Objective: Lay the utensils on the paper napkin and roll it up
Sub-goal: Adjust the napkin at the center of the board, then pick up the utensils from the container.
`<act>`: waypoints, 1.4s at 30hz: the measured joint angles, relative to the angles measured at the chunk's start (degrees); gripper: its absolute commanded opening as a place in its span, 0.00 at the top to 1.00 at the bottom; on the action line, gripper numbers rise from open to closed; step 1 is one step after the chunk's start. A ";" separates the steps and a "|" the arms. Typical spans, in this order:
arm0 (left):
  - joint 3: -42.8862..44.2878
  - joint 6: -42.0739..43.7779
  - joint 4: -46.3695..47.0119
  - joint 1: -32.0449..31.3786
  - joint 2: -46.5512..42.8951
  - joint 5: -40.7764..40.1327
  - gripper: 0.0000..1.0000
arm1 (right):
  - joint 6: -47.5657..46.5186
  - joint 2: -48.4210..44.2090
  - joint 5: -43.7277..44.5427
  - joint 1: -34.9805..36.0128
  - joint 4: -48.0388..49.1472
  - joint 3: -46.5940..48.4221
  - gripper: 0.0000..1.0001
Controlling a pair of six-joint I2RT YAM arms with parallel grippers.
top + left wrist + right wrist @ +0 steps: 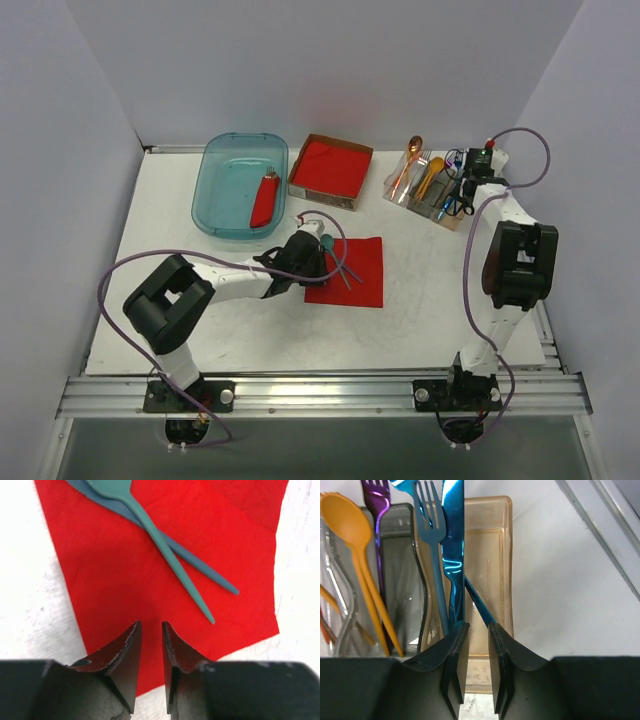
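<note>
The red paper napkin [362, 280] [125, 580] lies flat on the white table. On it a teal spoon [335, 262] [170, 555] lies crossed over a blue knife [346, 272] [205, 570]. My left gripper [318, 265] [151, 625] hovers over the napkin's left edge. Its jaws stand a narrow gap apart, with red paper and white table showing between them. My right gripper [455, 205] [477, 625] is at the utensil organizer, jaws slightly apart. A shiny blue knife [452, 540] ends at its left finger and a dark blue handle [480, 602] at its right. The gap itself is empty.
A teal bin [225, 160] holding a red object [265, 200] stands at the back left. Beside it is a cardboard box of red napkins [330, 168]. The organizer [425, 200] [495, 555] holds an orange spoon [345, 520], a purple fork [374, 500] and a blue fork [427, 510].
</note>
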 measured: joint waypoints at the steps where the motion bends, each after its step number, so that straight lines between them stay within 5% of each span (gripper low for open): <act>1: 0.59 -0.26 0.09 0.00 0.72 0.00 0.70 | 0.00 0.92 -0.02 -0.09 0.00 0.24 0.76; 21: -2.89 -2.40 5.55 4.52 2.03 8.26 0.71 | -0.02 10.45 -0.42 -0.09 1.99 6.60 0.65; 42: -1.44 6.40 -4.31 7.48 -5.68 3.65 0.64 | 0.92 12.33 1.01 -0.07 3.91 6.19 0.96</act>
